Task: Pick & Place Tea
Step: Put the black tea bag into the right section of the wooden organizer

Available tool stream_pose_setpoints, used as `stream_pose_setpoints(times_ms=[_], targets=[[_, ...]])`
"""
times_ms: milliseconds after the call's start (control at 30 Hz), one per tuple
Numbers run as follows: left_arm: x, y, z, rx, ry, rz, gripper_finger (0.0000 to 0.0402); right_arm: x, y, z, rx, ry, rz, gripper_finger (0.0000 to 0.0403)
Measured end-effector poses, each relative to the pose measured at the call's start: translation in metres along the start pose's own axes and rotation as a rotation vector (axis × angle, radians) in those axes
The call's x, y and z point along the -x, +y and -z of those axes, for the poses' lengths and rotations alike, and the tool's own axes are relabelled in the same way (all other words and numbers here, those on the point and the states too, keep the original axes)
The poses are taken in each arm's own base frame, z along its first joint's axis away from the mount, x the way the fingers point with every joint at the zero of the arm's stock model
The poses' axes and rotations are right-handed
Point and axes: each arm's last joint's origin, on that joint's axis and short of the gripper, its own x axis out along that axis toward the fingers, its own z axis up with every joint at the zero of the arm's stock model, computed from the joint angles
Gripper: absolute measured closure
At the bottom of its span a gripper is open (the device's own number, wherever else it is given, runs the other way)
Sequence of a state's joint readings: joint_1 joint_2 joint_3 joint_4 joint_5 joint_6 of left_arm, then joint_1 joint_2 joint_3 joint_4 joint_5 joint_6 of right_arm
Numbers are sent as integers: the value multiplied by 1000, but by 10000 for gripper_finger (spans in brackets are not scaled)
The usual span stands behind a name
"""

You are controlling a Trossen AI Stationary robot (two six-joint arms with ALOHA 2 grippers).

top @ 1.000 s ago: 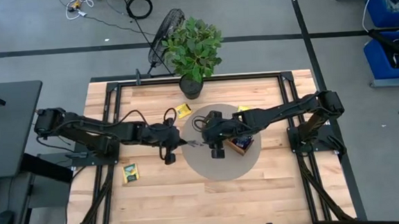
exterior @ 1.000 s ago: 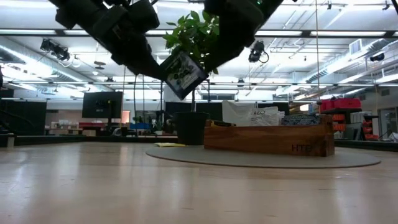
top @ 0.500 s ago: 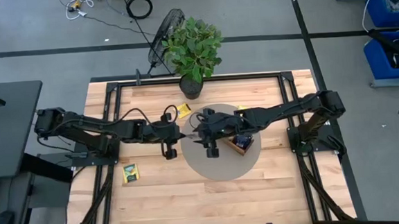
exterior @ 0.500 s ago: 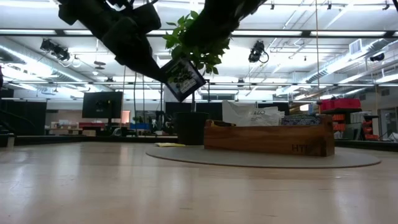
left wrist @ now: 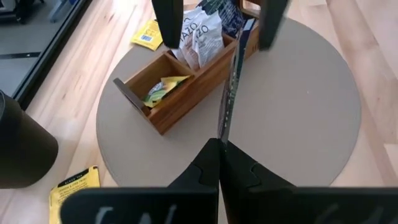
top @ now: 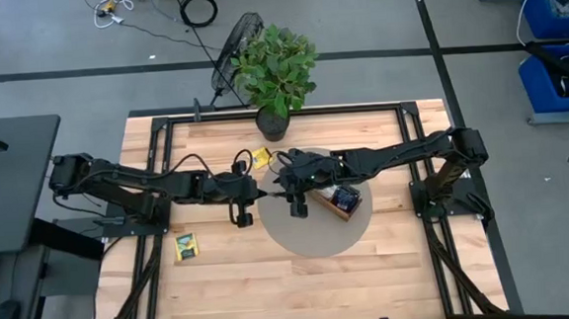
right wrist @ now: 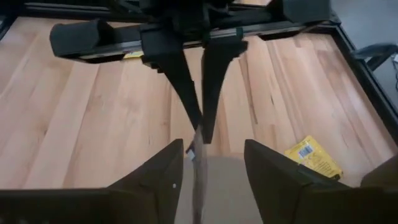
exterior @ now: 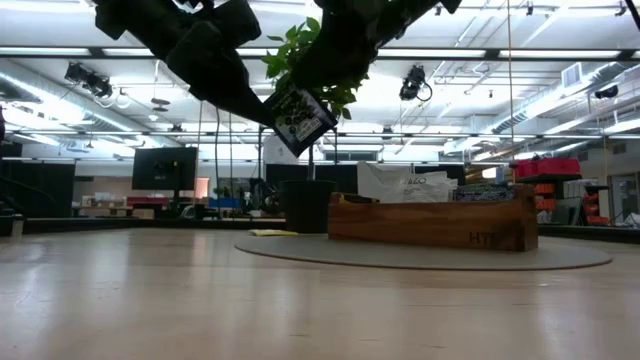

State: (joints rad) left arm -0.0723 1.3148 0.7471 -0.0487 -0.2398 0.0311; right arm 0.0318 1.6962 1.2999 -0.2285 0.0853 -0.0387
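**Fingers meet over the mat: a tea packet changes hands in mid-air**

Fingers of the left gripper (left wrist: 221, 146) are pinched fully together on the left edge of a dark tea packet (exterior: 297, 117), holding it upright and edge-on, well above the counter (top: 232, 276) near its middle. Opposite, the right gripper (right wrist: 208, 158) has its fingers spread wide on either side of the same packet; they straddle it, and I cannot tell that either pad touches it yet.

Holding the packet by one edge leaves the rest free for the other arm to take, which looks like the reason for the pose: a hand-over, so the right arm can carry the packet to the wooden box (left wrist: 180, 84) on the round grey mat (left wrist: 298, 118). That box already has packets standing in its compartments. More packets lie loose: a yellow one (top: 261, 158) near the far edge by the potted plant (top: 277, 66), and one (top: 185, 247) towards the left near corner.

Compared with a second ago, the right gripper has moved from over the mat towards the left one, so the two now meet at the mat's left rim. The packet has hardly shifted and the left grip is unchanged, while the right fingers have begun to narrow slightly.
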Motion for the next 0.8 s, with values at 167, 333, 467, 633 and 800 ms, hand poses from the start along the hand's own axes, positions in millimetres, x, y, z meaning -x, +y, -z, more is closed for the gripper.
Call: stream_pose_setpoints(times_ms=[167,333,467,633,800], targets=[[0,0,-2,-1,-17,-1,399,-1,-5,4,-36,37,-33,273],[0,0,-3,1,-30,12,399,-1,-7,5,-43,42,-55,337],[0,-2,-3,6,-37,63,399,-1,-6,5,-42,42,-62,392],[0,-1,-8,115,-86,64,387,0,-6,6,-64,59,-55,399],[-1,-1,-7,117,-138,3,354,3,-6,10,-67,72,-55,401]])
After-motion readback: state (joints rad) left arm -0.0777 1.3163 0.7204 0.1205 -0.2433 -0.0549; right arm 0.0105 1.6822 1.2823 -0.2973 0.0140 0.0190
